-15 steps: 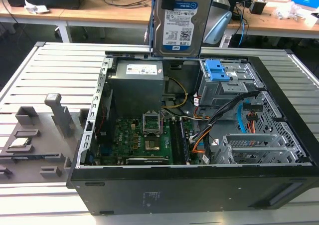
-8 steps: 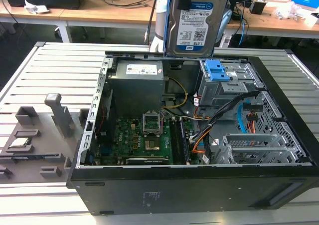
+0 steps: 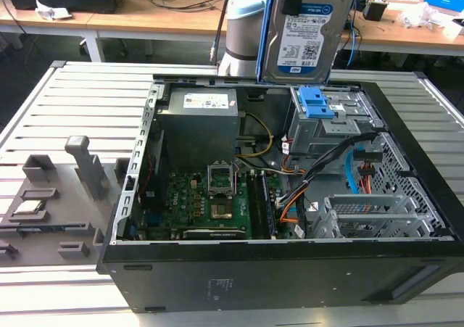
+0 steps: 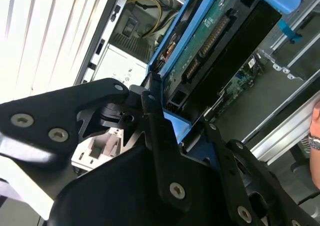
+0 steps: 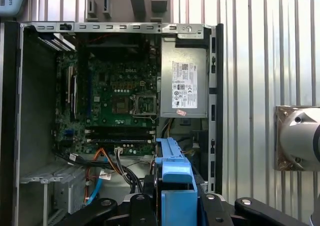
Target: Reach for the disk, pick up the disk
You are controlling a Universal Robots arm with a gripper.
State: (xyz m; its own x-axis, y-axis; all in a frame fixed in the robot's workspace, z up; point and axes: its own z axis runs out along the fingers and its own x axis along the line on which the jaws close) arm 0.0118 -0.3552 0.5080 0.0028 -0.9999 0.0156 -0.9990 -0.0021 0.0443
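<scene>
I see my arm point(image 3: 243, 22), a grey cylindrical joint with a pale blue cap, standing upright in the upper middle of the exterior frame. My end effector point(image 5: 175, 202), a black metal two-finger linkage with bolted pivots, is clamped on the disk point(image 3: 301, 33), a flat silver hard drive in a blue plastic bracket. I hold the disk upright at the top centre of that frame. In both wrist views the black fingers point(image 4: 155, 131) bear on the bracket's opposite sides, one finger to each side, with the linkage arms drawn in close.
</scene>
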